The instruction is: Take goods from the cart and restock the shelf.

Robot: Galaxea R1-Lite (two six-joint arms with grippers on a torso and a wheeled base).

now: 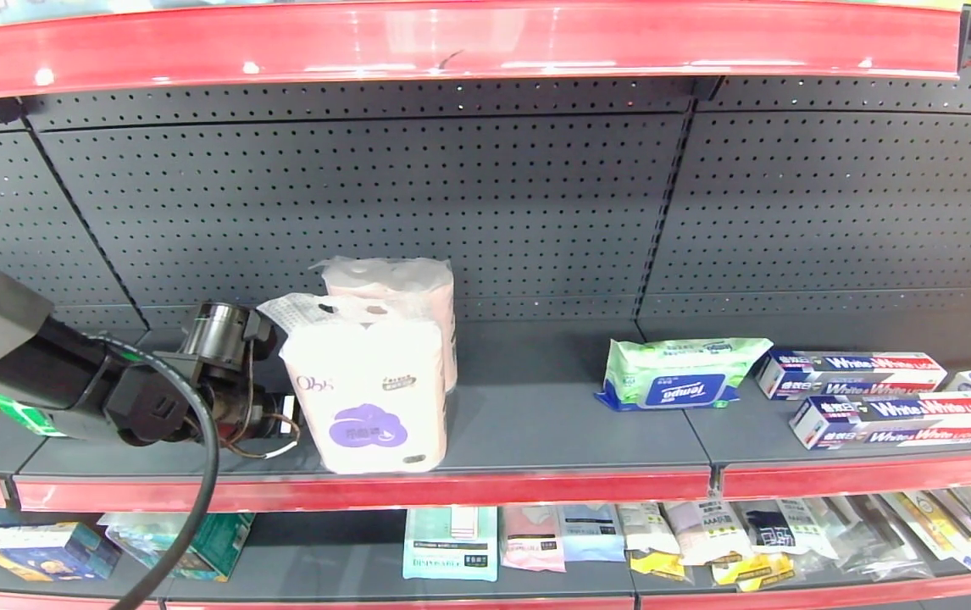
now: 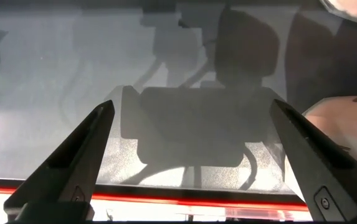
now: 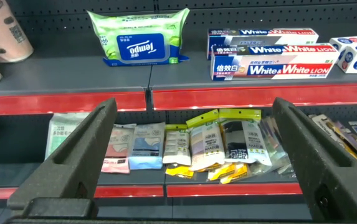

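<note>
A white toilet-paper pack [image 1: 371,394] with a purple label stands near the front of the grey middle shelf [image 1: 536,424]. Right behind it stands a second pack [image 1: 405,296]. My left arm [image 1: 113,390] lies over the shelf just left of the front pack. My left gripper [image 2: 192,106] is open above bare shelf surface, nothing between its fingers, with the pack [image 2: 343,134] just outside one finger. My right gripper [image 3: 195,106] is open and empty, held back from the shelves, facing the lower shelf's sachets [image 3: 215,146].
A green wet-wipes pack [image 1: 676,373] and toothpaste boxes [image 1: 875,398] lie on the shelf's right part. Bare shelf room lies between them and the toilet paper. A green box [image 1: 19,415] sits under my left arm. A red shelf edge [image 1: 367,490] runs along the front.
</note>
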